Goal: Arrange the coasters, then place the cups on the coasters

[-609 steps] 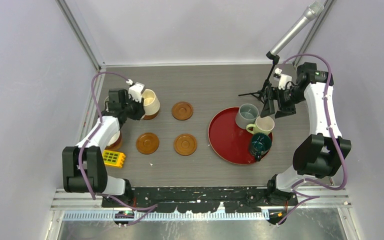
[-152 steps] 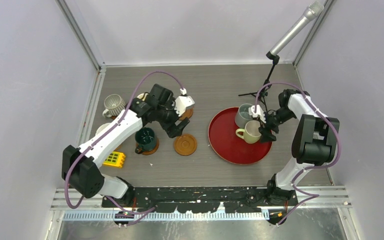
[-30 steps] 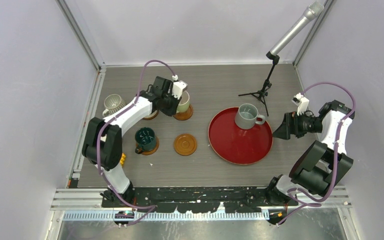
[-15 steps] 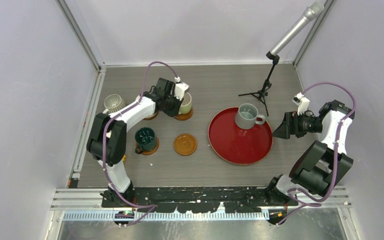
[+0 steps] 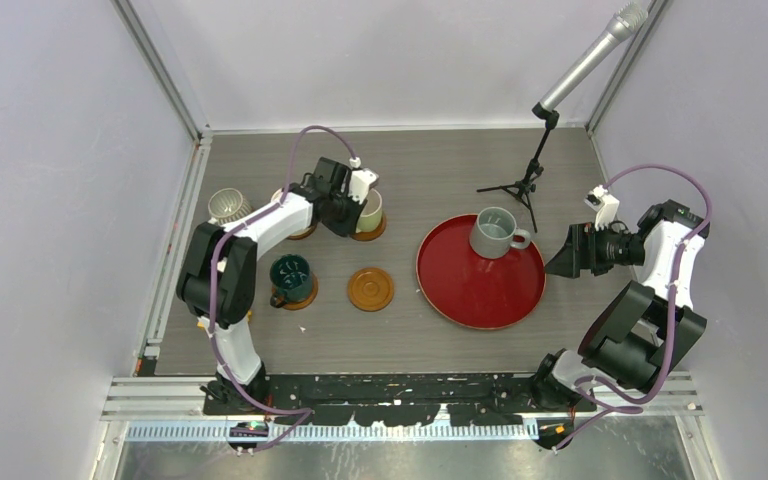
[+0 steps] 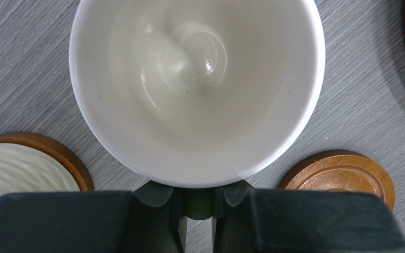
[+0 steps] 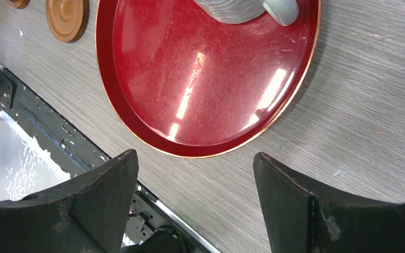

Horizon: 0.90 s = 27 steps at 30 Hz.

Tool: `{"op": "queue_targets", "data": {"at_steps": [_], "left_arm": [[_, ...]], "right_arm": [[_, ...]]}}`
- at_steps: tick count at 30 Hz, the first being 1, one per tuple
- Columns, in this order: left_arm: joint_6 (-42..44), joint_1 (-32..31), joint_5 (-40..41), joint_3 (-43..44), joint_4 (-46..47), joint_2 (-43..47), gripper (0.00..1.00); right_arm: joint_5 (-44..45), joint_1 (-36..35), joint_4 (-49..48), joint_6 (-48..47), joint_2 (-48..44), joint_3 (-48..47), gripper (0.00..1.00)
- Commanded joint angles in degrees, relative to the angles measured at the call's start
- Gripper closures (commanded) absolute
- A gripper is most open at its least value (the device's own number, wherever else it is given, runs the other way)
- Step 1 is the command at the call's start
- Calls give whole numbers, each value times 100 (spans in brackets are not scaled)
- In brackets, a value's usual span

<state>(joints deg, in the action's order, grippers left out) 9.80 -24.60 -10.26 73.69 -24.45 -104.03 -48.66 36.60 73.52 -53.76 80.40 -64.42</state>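
While your left gripper (image 6: 198, 203) clamps the handle of the pale green mug (image 5: 368, 210) over the rear coaster (image 5: 365, 235), releasing off-centre could tip it off the edge, and backing out may snag the handle. Right gripper (image 7: 195, 155) gapes empty beside the tray (image 5: 480, 290).

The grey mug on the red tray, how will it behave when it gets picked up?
The grey mug looks ceramic: probably rigid, fairly heavy, breakable if dropped. Upright on the glossy red tray, it may slide if nudged. Its side handle could tilt a rim grip.
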Motion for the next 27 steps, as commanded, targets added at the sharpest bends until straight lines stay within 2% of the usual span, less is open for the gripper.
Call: {"op": "queue_targets", "data": {"at_steps": [1, 7, 17, 19, 22, 24, 27], "left_arm": [[107, 59, -18, 236, 248, 86, 97], [110, 67, 14, 311, 99, 23, 62], [153, 69, 33, 271, -235, 405, 36], [186, 69, 54, 259, -349, 536, 28], [205, 69, 167, 204, -444, 761, 10], [238, 70, 182, 146, -492, 971, 2], [254, 69, 214, 111, -603, 1209, 0]], "right_arm": [[-38, 2, -30, 15, -17, -226, 16], [-64, -23, -52, -15, 36, -249, 16], [18, -365, -98, -198, 312, -666, 16], [85, -528, -173, -209, 410, -819, 16], [218, -841, -389, -88, 520, -978, 16], [293, -1075, -647, 140, 601, -1046, 16], [491, -1471, -1033, 445, 735, -1107, 16]]}}
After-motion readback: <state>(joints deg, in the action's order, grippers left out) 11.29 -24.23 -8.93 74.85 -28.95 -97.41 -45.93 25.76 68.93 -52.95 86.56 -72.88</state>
